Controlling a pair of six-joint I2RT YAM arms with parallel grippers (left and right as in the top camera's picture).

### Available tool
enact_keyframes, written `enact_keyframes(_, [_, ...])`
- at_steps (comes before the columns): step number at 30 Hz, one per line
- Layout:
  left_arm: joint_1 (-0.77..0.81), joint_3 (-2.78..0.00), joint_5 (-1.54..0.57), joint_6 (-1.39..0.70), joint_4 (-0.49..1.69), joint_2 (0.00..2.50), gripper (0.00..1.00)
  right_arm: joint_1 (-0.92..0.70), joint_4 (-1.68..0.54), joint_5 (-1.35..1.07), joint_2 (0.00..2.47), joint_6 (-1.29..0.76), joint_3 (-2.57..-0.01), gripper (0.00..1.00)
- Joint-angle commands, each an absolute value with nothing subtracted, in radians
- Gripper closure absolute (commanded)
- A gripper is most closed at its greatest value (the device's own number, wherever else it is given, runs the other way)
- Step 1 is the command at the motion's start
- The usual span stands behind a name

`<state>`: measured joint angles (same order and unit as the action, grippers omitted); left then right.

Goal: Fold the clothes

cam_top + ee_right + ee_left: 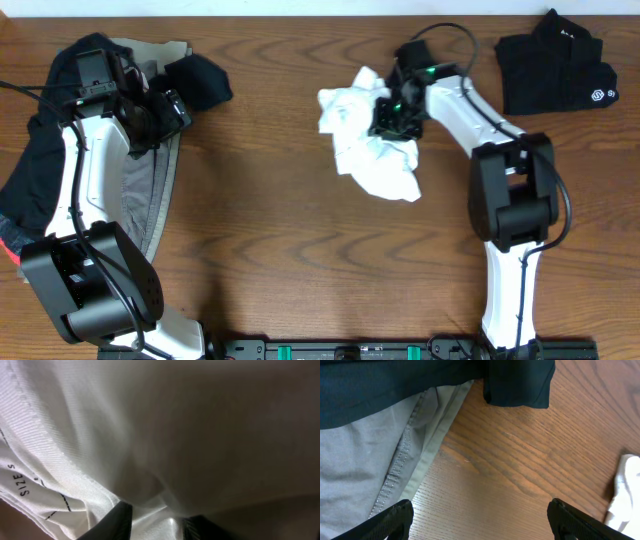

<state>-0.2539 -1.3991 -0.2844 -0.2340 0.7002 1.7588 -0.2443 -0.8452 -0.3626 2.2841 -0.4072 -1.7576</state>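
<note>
Right gripper (400, 112) is part open at the crumpled white T-shirt (375, 155), which sits mid-table (270, 200), nearer the far edge. Left gripper (480, 522) hangs wide open over bare wood, beside the grey garment (360, 460) and dark garment (395, 385) at the left edge.

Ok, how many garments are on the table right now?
4 that I can tell: a crumpled white fabric T-shirt at centre, touched by the right gripper; a folded black garment far right; a grey garment and a dark garment overlapping at left. That pile may hide more.
</note>
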Motion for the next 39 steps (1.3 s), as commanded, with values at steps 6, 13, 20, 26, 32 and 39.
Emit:
enact_keyframes(6, [-0.182,-1.395,-0.275,-0.217,0.702,1.779,0.13,-0.184,-0.88,-0.209,2.319,-0.364,-1.748,0.68])
enact_keyframes(13, [-0.112,-1.395,-0.275,-0.194,0.663,1.797,0.13,-0.122,-0.753,-0.14,2.319,-0.113,-1.748,0.56])
enact_keyframes(20, [-0.081,-1.395,-0.275,-0.195,0.588,1.797,0.13,-0.121,-0.384,0.003,2.319,0.091,-1.749,0.43])
enact_keyframes(26, [-0.081,-1.395,-0.275,-0.194,0.601,1.797,0.13,-0.144,-0.409,-0.04,2.267,0.061,-1.814,0.27])
enact_keyframes(32, [-0.081,-1.395,-0.275,-0.18,0.59,1.797,0.13,-0.211,-0.504,-0.074,2.202,0.18,-1.873,0.25])
enact_keyframes(39, [-0.086,-1.395,-0.274,-0.175,0.589,1.797,0.13,-0.347,-0.5,0.149,2.247,0.188,-1.868,0.28])
